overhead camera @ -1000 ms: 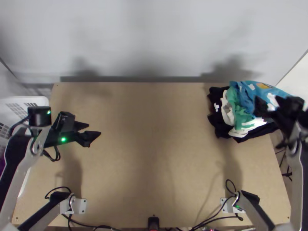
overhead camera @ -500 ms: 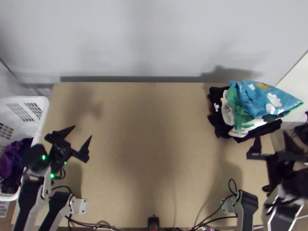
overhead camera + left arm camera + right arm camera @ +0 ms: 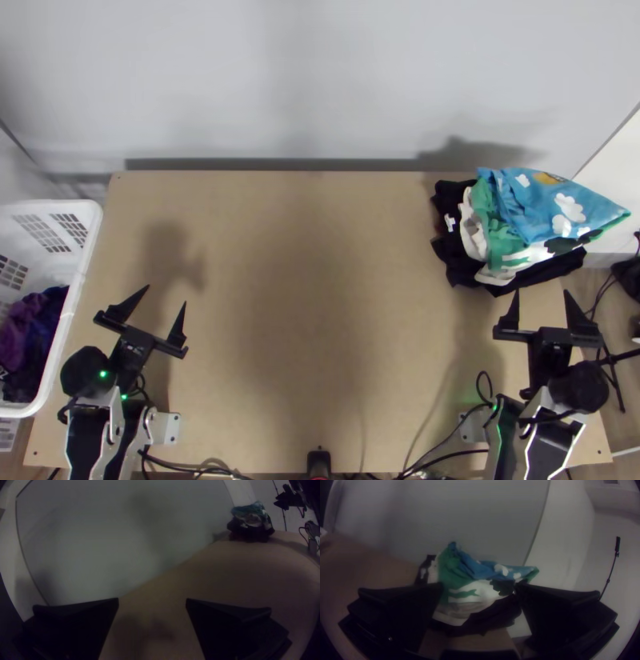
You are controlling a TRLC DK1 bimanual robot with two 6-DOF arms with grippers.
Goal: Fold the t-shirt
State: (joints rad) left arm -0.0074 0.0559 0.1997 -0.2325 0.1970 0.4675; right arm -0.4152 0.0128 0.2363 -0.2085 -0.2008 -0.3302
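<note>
1. At far R corner of tbl (image 3: 320,280), see pile of clothes (image 3: 524,258), heaped loosely in layers, reaching out past tbl's R edge.
2. On top of pile, find blue cloth (image 3: 532,210) w/ white cloud shapes, folded over, narrowing to pt at R end, out beyond tbl.
3. Under that, see green cloth (image 3: 502,236) next to white areas w/ green & dk patches; lowest, blk cloth (image 3: 460,268), bunched, w/ small white mark.
4. Can't single out t-shirt for sure; can only place clothes in pile & in basket.
5. Over tbl's near L part, see L gripper (image 3: 166,294), pointing mostly toward far side. Has fingers (image 3: 75,623) spread well apart, w/ nothing gripped; well apart from pile.
6. On near side of pile, close to tbl's R edge, see R gripper (image 3: 542,291), also pointing to far side. Has fingers (image 3: 403,613) wide apart too, w/ nothing between. In R wrist view, can see pile beyond, partly hidden behind fingers.
7. Beside tbl's L edge, see white basket (image 3: 80,260), slotted sides, w/ purple cloth (image 3: 24,324) & dk cloth bunched inside.
8. Along tbl's near edge, see blk cables (image 3: 192,467) & small blk device (image 3: 318,464) approx mid.
9. Behind far edge, see grey-white wall (image 3: 304,80) w/ soft shadows.
</note>
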